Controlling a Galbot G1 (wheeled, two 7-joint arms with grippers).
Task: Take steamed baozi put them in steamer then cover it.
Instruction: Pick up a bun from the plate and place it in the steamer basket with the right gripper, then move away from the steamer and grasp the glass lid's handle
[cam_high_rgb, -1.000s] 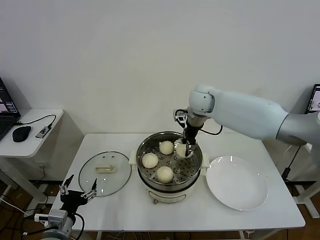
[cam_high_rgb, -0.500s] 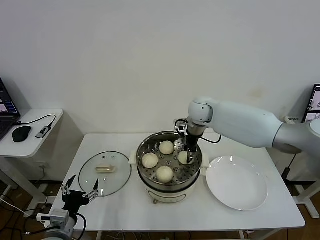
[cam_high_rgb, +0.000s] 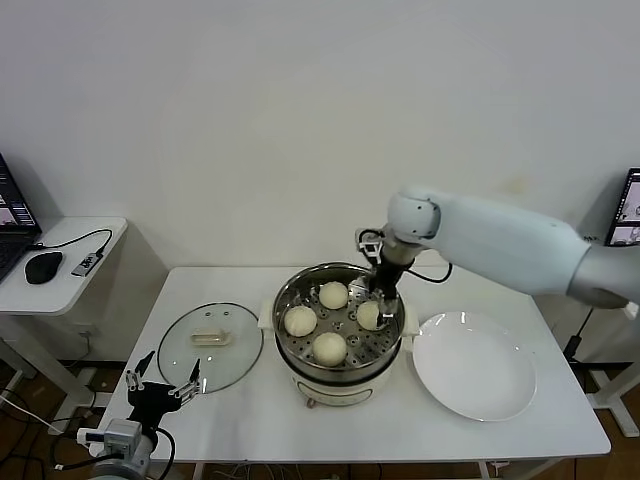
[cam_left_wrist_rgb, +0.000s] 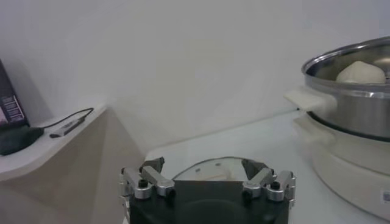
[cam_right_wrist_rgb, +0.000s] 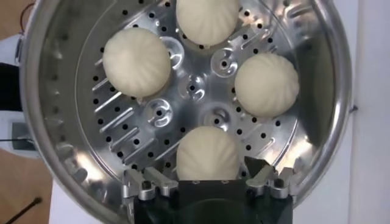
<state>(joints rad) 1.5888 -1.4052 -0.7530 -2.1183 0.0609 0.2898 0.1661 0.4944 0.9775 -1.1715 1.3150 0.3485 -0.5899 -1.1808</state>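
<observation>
Your right gripper (cam_right_wrist_rgb: 207, 182) hangs just above the steamer (cam_high_rgb: 340, 372) with its fingers spread wide, holding nothing, right over one of the four baozi (cam_right_wrist_rgb: 208, 153) sitting apart on the holed tray. Your left gripper (cam_left_wrist_rgb: 207, 185) waits wide apart low by the table's (cam_high_rgb: 250, 410) front left edge, near the glass lid (cam_high_rgb: 210, 347). The white plate (cam_high_rgb: 473, 365) lies just right of the steamer; no writing can be read.

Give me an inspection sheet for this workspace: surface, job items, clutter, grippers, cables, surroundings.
Surface: white table.
Job's things: four steamed baozi on the perforated tray inside the steamer; glass lid flat on the table to the steamer's left, not on it.
Clutter: white plate, bare, right of the steamer.
Grippers: right gripper over the steamer, fingers open, holding nothing; left gripper at the table's front-left edge, fingers open.
Cables: one on the side desk.
Surroundings: plain white wall; mouse on the side desk.
</observation>
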